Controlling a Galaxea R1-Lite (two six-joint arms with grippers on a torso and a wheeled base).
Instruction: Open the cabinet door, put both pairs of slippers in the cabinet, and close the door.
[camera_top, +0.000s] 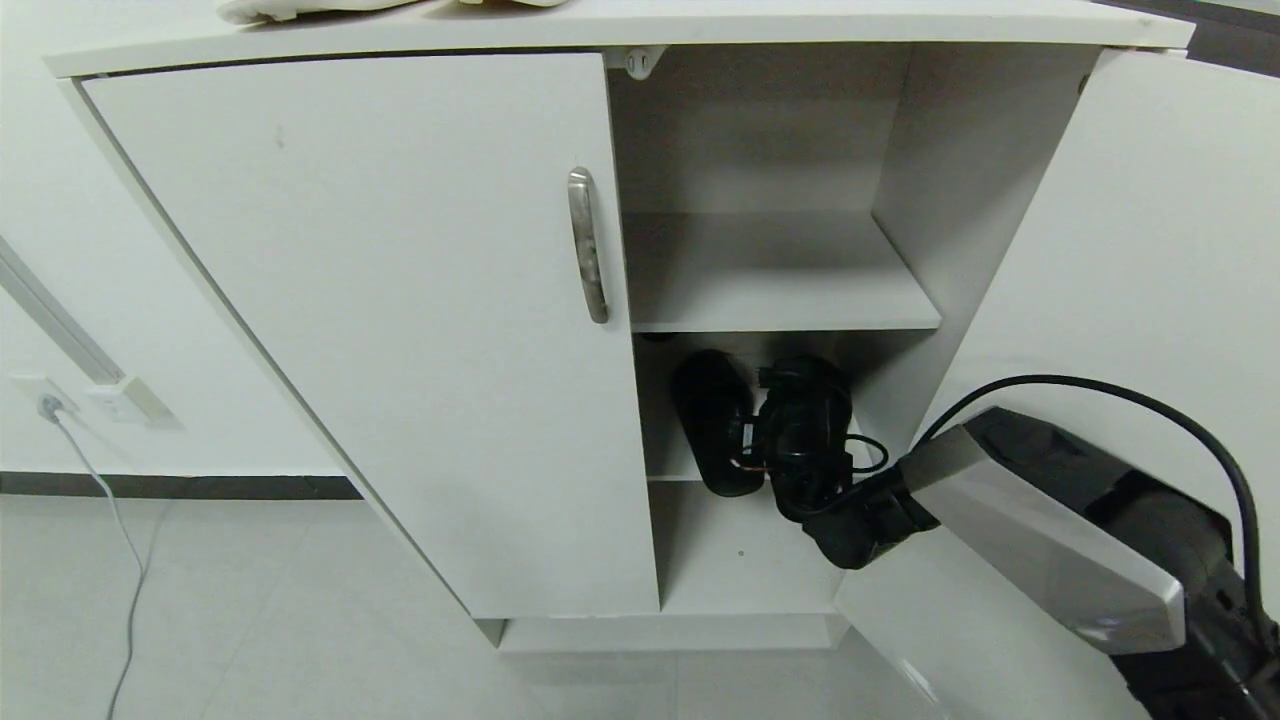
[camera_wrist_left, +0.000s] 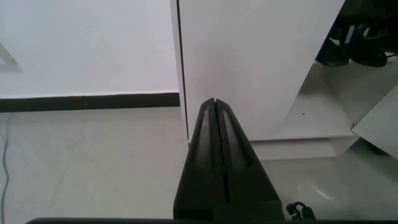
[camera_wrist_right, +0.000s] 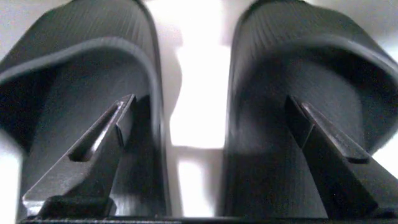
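The white cabinet (camera_top: 900, 200) stands with its right door (camera_top: 1150, 250) swung open and its left door (camera_top: 380, 300) closed. A pair of black slippers (camera_top: 710, 420) lies side by side on the lower shelf, one slipper (camera_wrist_right: 81, 74) beside the other (camera_wrist_right: 298, 62). My right gripper (camera_wrist_right: 210, 102) is inside the cabinet right over them and open, one finger above each slipper. In the head view the right gripper (camera_top: 800, 400) covers one slipper. A pair of white slippers (camera_top: 300, 8) lies on the cabinet top. My left gripper (camera_wrist_left: 214, 102) hangs shut, low in front of the closed door.
The upper shelf (camera_top: 780, 290) is bare. A metal handle (camera_top: 588, 245) runs down the left door's edge. A wall socket with a grey cable (camera_top: 110, 520) sits at the left, above tiled floor (camera_top: 250, 620). The open door stands close beside my right arm.
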